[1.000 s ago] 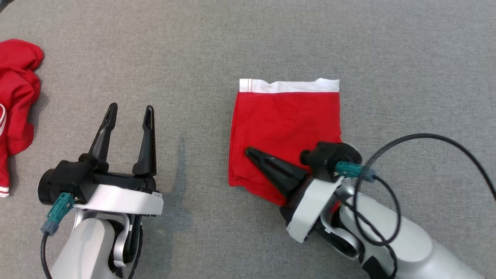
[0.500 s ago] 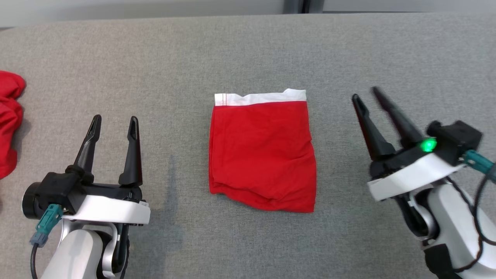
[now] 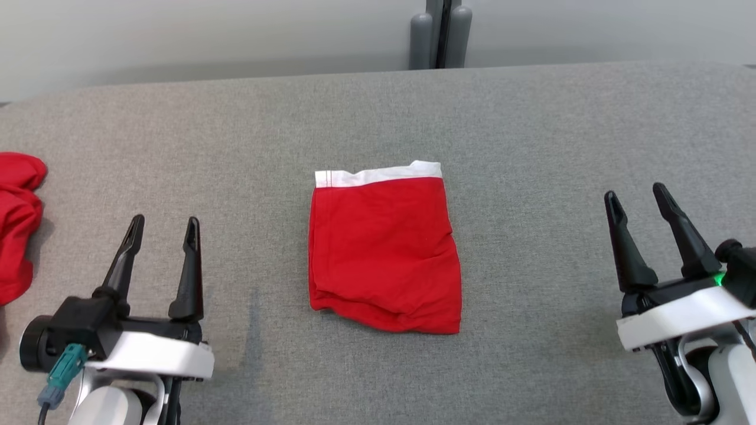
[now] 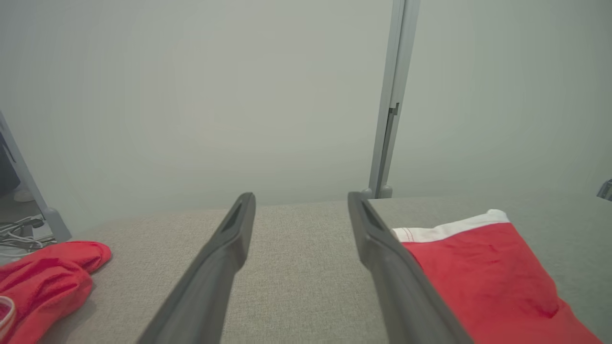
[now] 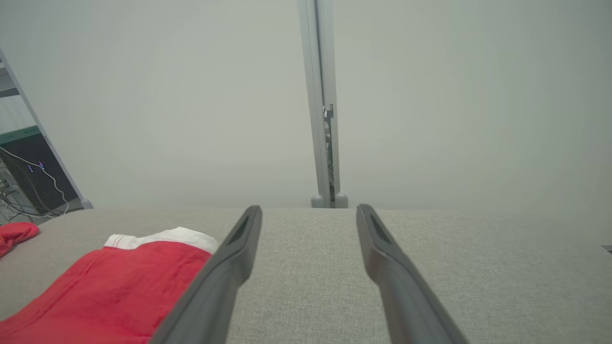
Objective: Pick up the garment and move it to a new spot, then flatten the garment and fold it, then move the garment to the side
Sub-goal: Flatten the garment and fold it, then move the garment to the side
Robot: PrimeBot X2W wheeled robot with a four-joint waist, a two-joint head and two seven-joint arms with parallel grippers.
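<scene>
The garment lies folded into a red rectangle with a white strip along its far edge, in the middle of the grey table. It also shows at the lower right of the left wrist view, garment, and at the lower left of the right wrist view, garment. My left gripper stands open at the lower left, well clear of it, with nothing between its fingers. At the lower right my right gripper is open and empty too, clear of the cloth.
A second, crumpled red cloth lies at the table's left edge, also seen as red cloth. A grey post stands behind the far edge against a pale wall. Cables and equipment sit off to the left.
My right gripper let go of the folded garment, opened, and drew back to the lower right. The head camera tilted up, bringing the table's far edge and wall into view.
</scene>
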